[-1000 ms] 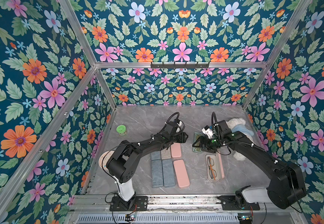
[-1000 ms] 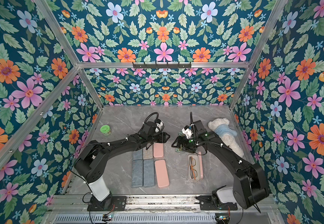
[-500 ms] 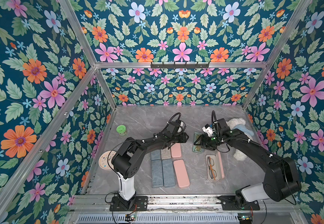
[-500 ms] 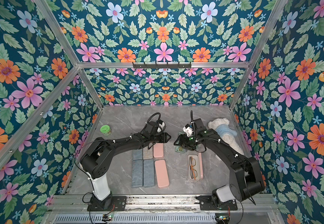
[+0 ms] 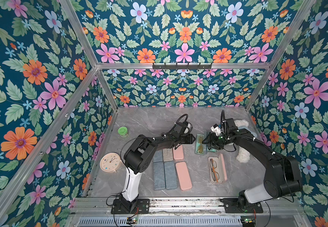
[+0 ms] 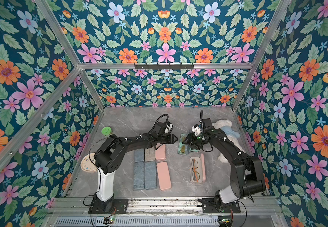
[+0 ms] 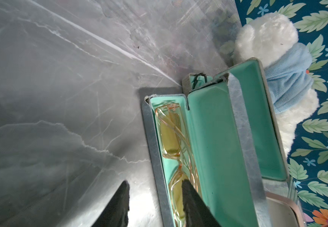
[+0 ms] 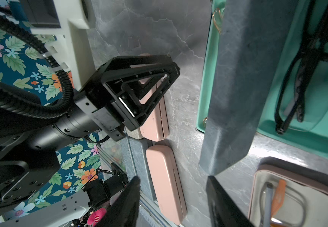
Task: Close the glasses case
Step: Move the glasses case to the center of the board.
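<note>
Grey marbled desk (image 5: pixel 139 121) carries the open case (image 5: pixel 199 144) just right of centre in both top views. It is teal-lined, with yellow-lensed glasses (image 7: pixel 170 137) lying in its tray. Its lid (image 7: pixel 216 141) stands raised on the hinge, not shut. The left hand (image 7: pixel 156 182) sits at the case's left long side in the top views. Its fingers are apart, one over bare desk and the other over the glasses in the tray, with the tray wall between them and clear of both. The right hand (image 8: pixel 173 177) is at the case's right side, fingers apart, nothing gripped. One fingertip (image 8: pixel 218 196) lies just beside the lid's lower corner; contact cannot be determined. A second teal case (image 8: pixel 320 121) holding a black pair (image 8: pixel 299 92) lies directly beyond the lid. A pink open case (image 5: pixel 219 171) lies lower right of centre, and six closed cases (image 5: pixel 170 175) lie in two rows at lower centre. A clock (image 5: pixel 110 162) and a green jar (image 5: pixel 123 131) stand at the left, and a plush toy (image 5: pixel 241 157) lies at the right.
</note>
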`<state>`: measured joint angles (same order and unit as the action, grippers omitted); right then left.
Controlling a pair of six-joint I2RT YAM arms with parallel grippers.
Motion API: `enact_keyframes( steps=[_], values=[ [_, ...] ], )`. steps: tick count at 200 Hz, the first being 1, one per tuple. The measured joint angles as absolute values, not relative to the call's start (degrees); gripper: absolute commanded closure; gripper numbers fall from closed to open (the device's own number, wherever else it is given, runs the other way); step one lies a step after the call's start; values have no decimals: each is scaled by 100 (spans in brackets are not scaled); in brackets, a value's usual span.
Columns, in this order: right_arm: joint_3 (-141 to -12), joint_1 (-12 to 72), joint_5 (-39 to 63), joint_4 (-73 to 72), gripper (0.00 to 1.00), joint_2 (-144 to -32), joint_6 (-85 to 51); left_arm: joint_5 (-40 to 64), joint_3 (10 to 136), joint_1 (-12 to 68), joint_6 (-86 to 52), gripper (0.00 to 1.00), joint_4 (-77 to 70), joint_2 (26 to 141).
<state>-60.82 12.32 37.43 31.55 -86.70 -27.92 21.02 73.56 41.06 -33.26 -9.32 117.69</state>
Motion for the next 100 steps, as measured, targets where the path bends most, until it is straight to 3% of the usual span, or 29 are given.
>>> enact_keyframes(
  steps=[39, 100],
  values=[
    [-6080, 1221, 3677, 3105, 51, -8862, -2783, 2220, 7520, 4123, -3323, 63, -921, 11968],
    [-6058, 1225, 3476, 3103, 53, -8954, -2685, 2307, 7682, 4132, -3306, 64, -899, 12239]
  ],
)
